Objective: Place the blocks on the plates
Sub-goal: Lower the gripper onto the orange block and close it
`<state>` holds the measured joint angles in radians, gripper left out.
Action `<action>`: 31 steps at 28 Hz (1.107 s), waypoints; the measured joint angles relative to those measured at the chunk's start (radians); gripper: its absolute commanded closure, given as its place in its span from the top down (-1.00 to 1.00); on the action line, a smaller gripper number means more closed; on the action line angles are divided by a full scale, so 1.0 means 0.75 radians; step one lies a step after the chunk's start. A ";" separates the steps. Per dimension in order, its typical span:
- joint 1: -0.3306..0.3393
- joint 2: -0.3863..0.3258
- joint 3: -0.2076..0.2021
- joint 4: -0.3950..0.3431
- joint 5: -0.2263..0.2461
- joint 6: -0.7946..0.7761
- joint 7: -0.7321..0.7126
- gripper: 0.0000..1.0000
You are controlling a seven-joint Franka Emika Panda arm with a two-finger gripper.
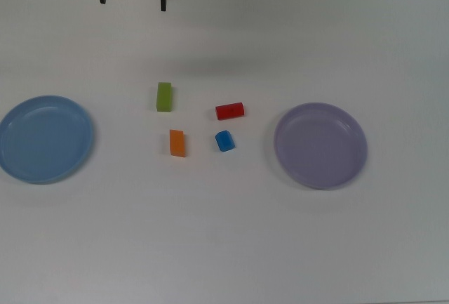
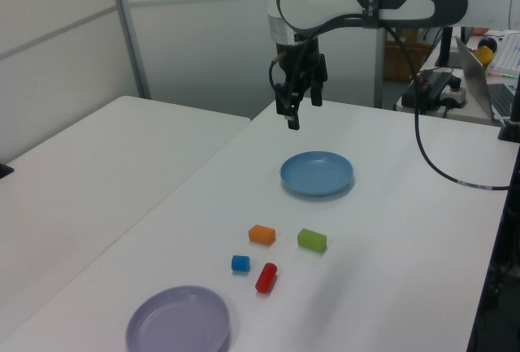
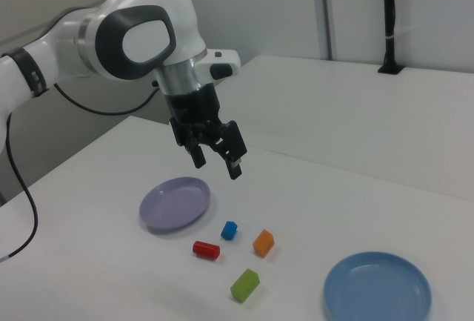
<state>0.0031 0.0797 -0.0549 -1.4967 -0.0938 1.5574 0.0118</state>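
A: Item one, gripper [image 3: 217, 161]. Condition?

B: Fingers spread, nothing held. It is hung high over the table [image 1: 224, 248], at the top view's upper edge, well apart from every block. It is judged to be parked there so that the work area is left unobstructed before a first pick.

A: Items two to five, blocks.

B: Four are listed, all loose on the table between the plates. The green block [image 1: 164, 97] and orange block [image 1: 177, 143] are set toward the top view's left; the red block [image 1: 229, 111] and blue block [image 1: 224, 140] toward the top view's right. None is touched by another, so room for the fingers is left around each.

A: Items six and seven, plates.

B: The blue plate [image 1: 43, 139] is placed at the top view's far left, the lavender plate [image 1: 320, 145] at the top view's right. Neither is loaded.

A: Task status?

B: Not begun, by the look of things. The pairing suggested by the layout: green and orange to blue, red and blue to lavender. The red block appears rounded and may be rolled if nudged.
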 measured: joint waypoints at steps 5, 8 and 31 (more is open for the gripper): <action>0.000 0.018 0.001 -0.005 0.055 0.000 -0.068 1.00; -0.003 0.058 0.000 -0.007 0.094 0.000 -0.119 1.00; -0.009 0.235 0.006 -0.203 0.166 0.425 -0.162 1.00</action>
<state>-0.0040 0.2557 -0.0507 -1.6486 0.0308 1.8765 -0.1099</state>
